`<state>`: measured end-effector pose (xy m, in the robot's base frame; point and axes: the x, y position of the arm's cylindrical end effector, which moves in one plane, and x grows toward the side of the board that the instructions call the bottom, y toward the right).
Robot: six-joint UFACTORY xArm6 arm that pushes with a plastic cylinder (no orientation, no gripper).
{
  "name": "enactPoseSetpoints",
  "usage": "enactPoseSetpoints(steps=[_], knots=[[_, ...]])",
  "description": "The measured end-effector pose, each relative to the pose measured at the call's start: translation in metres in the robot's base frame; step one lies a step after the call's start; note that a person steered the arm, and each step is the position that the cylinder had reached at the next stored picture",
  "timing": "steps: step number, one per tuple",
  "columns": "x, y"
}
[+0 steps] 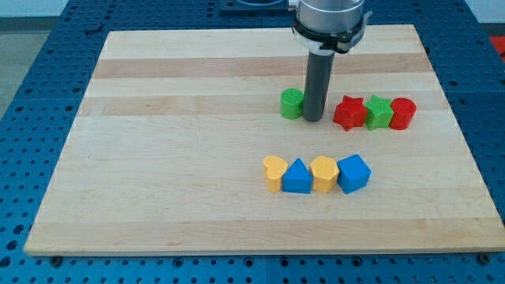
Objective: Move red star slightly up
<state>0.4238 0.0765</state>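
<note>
Wooden worktop [197, 158], eight blocks on it. Landmark: the red star [349, 113], toward the view's right and a little above mid-height.

- No pincer on this arm, so nothing clenched or released; only a dark rod. My tip [313, 120] is down on the worktop, to the view's left of the red star, near it but with a visible gap.
- Green round block [291, 103] sits just beyond my tip, farther left of the star; the rod looks to be touching it or nearly so, cannot tell which.
- Green star [379, 111] touches the red star's right side; red round block [402, 113] follows it, touching.
- Below and left of the red star, well apart: a row of yellow heart [274, 173], blue triangle [297, 177], yellow block [324, 173], blue cube [353, 173].

Risks, as I judge them:
- My tip is beside the star, not under it. A push from here would send it right, into the green star.
- Reaching the star's lower edge means skirting its corner; a clip would spin it.
- An off-centre upward push would rotate the star or drag the touching green star along.
- Too long a push overshoots "slightly".
</note>
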Motion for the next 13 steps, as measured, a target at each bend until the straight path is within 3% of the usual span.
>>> enactPoseSetpoints(steps=[1,6,8,10,13], knots=[[0.021,0.004],[0.026,0.003],[0.053,0.003],[0.054,0.062],[0.029,0.063]])
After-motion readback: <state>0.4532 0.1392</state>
